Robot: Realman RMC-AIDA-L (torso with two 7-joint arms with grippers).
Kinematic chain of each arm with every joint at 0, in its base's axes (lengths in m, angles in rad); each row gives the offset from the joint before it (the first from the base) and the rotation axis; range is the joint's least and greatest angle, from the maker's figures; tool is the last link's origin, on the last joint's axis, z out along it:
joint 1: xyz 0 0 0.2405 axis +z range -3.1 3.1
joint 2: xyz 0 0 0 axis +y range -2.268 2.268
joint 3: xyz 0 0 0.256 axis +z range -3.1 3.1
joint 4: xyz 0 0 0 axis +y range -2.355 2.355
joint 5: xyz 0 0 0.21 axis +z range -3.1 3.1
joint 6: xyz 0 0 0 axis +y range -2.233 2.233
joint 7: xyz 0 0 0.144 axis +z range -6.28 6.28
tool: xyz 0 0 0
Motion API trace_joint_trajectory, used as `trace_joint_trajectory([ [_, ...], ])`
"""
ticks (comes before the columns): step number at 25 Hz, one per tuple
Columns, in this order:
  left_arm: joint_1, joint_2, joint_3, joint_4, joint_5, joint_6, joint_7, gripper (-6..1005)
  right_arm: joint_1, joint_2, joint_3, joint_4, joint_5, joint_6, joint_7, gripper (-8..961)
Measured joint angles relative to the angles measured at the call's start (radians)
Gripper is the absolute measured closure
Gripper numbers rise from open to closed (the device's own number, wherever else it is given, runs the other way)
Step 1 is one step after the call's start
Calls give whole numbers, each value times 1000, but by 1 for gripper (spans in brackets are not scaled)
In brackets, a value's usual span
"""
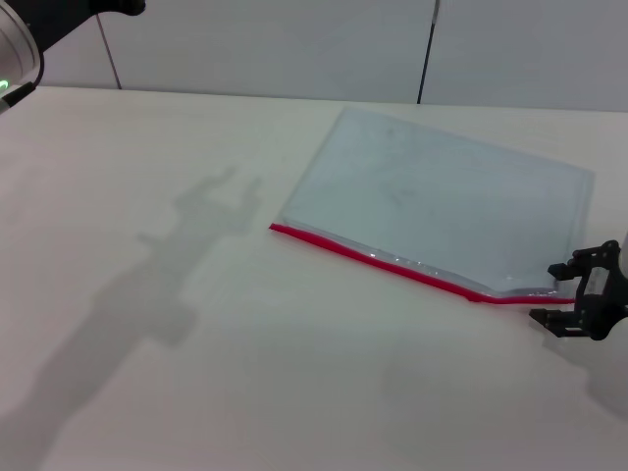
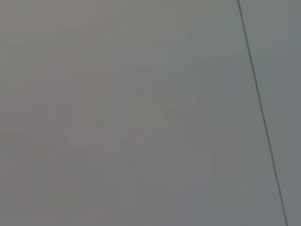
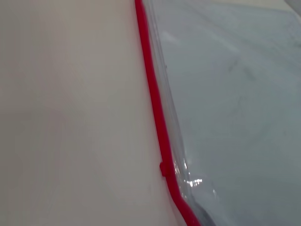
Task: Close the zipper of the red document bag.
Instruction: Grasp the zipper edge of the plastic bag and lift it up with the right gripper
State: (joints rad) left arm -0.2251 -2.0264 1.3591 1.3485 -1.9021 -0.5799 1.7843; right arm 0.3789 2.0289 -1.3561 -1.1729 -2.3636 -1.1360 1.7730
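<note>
Zipper [image 1: 392, 263] trim is running in bright red along the near long edge of the red document bag [image 1: 442, 206], which is lying flat on the pale counter [image 1: 196, 373], right of centre and turned at a slant. In the right wrist view a small red slider [image 3: 165, 168] is sitting on the strip [image 3: 153, 94], close to the end nearest that camera, and the translucent pouch [image 3: 235, 117] is bulging a little just beside it. Right gripper [image 1: 567, 291] is hovering at the counter's right side, at the bag's near right corner where the red strip is ending; its black fingers [image 1: 549, 316] are standing apart. Left arm [image 1: 29, 39] is showing only at the far left corner of the head view, raised well away from the bag, its fingers out of sight.
</note>
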Motion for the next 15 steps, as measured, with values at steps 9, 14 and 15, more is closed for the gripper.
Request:
trace_joint_trajectory([
  [9, -1, 0, 0, 0, 0, 0, -2, 623, 4, 1, 0, 2, -9, 55, 9, 423],
  [14, 1, 0, 0, 9, 0, -9, 4, 627, 6, 1, -1, 3, -10, 82, 11, 428],
  [15, 1, 0, 0, 10, 0, -11, 4, 627, 7, 1, -1, 5, -10, 85, 11, 429],
])
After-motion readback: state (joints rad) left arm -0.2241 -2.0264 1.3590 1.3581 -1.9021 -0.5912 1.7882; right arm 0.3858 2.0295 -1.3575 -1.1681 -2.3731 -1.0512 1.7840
